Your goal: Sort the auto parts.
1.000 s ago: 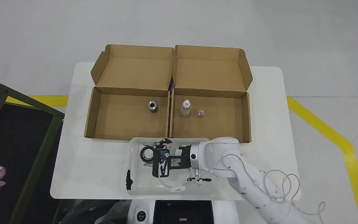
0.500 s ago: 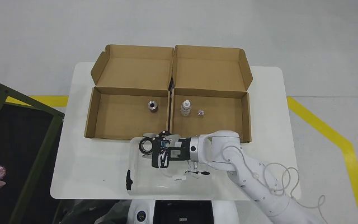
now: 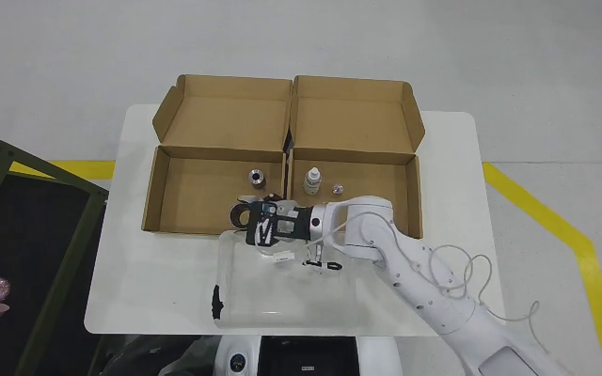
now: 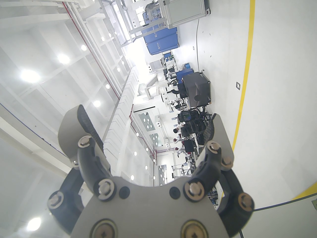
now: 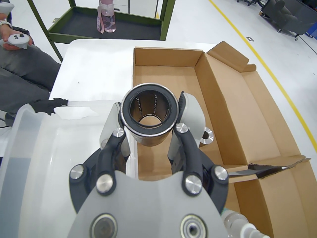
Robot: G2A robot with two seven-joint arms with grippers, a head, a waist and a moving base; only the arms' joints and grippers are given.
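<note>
**Top view.** Your right gripper [image 3: 254, 227] is clamped on the cylindrical bearing [image 3: 243, 216]. It holds the bearing over the near wall of the left cardboard box [image 3: 188, 202], just past the far rim of the clear bin [image 3: 282, 296]. A small metal part [image 3: 254, 176] lies on that box's floor, apart from the bearing. The right cardboard box [image 3: 381, 202] holds a white part [image 3: 312, 178] and a small silvery part [image 3: 338, 189].

**Left wrist view.** Your left gripper [image 4: 148, 122] points out at the hall, fingers spread wide with nothing between them.

**Right wrist view.** The bearing [image 5: 148, 137] sits squarely between both fingers [image 5: 192, 110], open bore toward the camera. The small metal part [image 5: 206, 136] lies near one finger. The bin's rim [image 5: 74, 104] runs alongside the other.
</note>
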